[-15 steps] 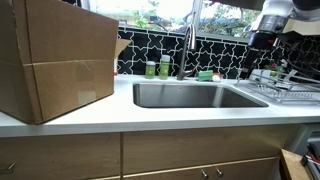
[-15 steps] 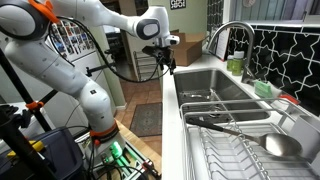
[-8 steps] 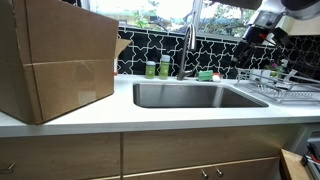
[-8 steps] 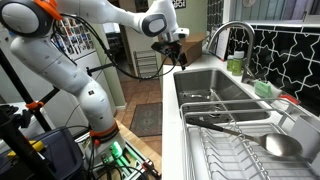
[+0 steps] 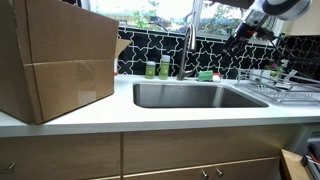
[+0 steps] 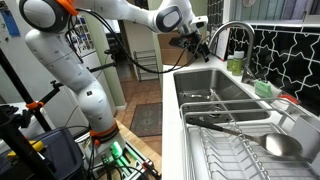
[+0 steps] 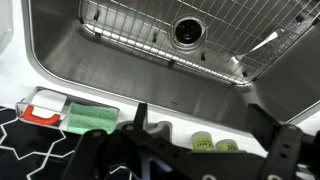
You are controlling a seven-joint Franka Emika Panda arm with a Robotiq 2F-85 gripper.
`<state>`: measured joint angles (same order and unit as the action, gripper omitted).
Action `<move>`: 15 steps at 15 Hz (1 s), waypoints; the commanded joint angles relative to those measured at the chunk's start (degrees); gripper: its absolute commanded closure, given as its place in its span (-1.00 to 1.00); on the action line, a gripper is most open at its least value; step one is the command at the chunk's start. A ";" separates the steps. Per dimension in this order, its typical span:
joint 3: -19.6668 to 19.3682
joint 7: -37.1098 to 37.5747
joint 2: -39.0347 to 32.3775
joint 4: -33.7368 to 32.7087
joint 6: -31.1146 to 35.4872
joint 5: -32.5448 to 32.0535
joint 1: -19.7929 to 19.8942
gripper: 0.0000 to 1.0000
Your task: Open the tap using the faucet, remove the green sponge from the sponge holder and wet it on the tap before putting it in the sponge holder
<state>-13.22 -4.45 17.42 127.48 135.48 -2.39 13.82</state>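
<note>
In an exterior view the hand (image 5: 238, 33) hovers high beside the tap (image 5: 189, 45), and the green sponge (image 5: 205, 74) lies at the tap's base. From the opposite side, the hand hangs just short of the tap's arch. In the wrist view the fingers (image 7: 140, 120) are spread wide and empty, and the sponge sits in the sponge holder (image 7: 50, 99). The step in hand looks like opening the tap. The next move calls for reaching across, still high, toward its neck.

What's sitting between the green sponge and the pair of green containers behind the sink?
The tap stands there, its base between the sponge and the containers. This shows in an exterior view.
</note>
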 commanded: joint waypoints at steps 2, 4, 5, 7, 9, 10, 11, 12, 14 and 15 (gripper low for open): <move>-0.21 0.01 0.27 -0.18 -0.24 -0.07 -0.27 -1.00; -0.06 4.51 -4.50 -4.24 0.13 -0.85 1.04 -1.00; -0.13 6.92 -6.68 -6.15 0.66 -1.47 1.81 -1.00; -1.67 9.04 -12.74 -12.18 3.38 0.34 2.39 -1.00; -3.05 8.16 -18.45 -18.00 5.26 2.08 2.59 -1.00; -3.30 9.87 -21.55 -20.92 6.69 -0.11 3.31 -1.00; -3.75 9.16 -24.02 -23.70 5.86 0.96 3.37 -1.00; -3.97 8.51 -26.40 -26.19 5.35 1.72 3.63 -1.00; -3.69 5.02 -30.58 -30.60 3.69 4.44 4.53 -1.00; -3.37 4.53 -32.46 -32.64 3.01 5.43 5.07 -1.00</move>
<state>-16.88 3.12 -8.00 102.83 141.36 -0.79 17.45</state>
